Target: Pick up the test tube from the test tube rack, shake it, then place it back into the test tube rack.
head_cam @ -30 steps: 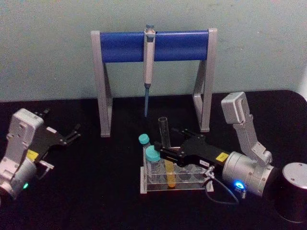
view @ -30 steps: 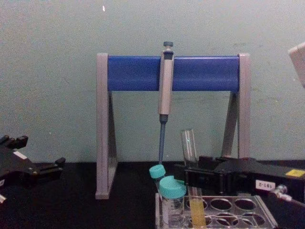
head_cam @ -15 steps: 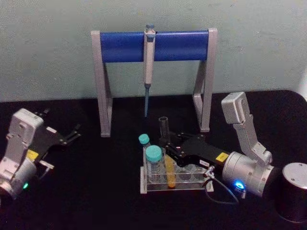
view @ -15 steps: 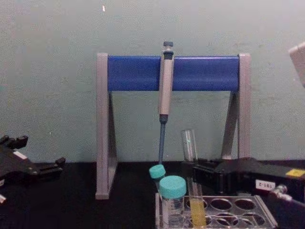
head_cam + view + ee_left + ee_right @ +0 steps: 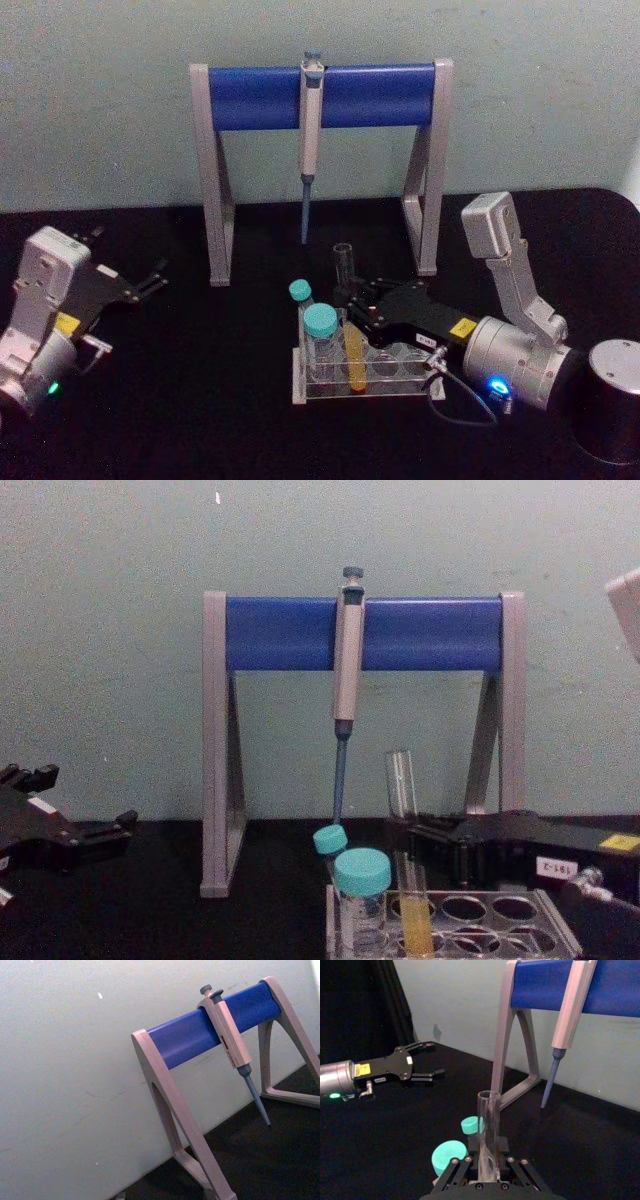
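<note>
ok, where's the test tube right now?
Head view, centre-right: the test tube stands in the test tube rack, just right of the teal-capped vials, with the right gripper at its middle.

In the chest view the test tube rack (image 5: 560,928) is cut off by the bottom edge, the test tube (image 5: 401,780) is partly hidden at mid-height by the right hand (image 5: 418,838), and the left hand (image 5: 112,828) is cropped by the left edge.
</note>
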### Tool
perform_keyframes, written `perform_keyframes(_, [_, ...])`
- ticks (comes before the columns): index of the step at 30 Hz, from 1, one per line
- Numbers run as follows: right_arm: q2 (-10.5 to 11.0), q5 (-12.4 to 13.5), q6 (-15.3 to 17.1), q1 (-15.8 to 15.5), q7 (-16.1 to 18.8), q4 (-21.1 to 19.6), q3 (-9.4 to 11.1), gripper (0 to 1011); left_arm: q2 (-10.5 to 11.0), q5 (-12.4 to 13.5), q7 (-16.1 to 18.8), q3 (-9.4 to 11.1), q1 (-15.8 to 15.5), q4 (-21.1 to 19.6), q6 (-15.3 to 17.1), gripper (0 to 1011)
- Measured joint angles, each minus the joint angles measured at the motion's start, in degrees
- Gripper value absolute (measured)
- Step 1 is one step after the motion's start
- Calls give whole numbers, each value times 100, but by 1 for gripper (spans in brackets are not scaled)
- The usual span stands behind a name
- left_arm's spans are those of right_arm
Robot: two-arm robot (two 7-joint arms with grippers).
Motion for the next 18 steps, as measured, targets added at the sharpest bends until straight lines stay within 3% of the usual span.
perform_keyframes(7, [6,-10,-119,-51,-5,-46,5,217,0,0,0,0,0,0,0,1001])
perform_keyframes(18, [31,-150,-666,-272,-37,-336,143,217,0,0,0,0,0,0,0,1001])
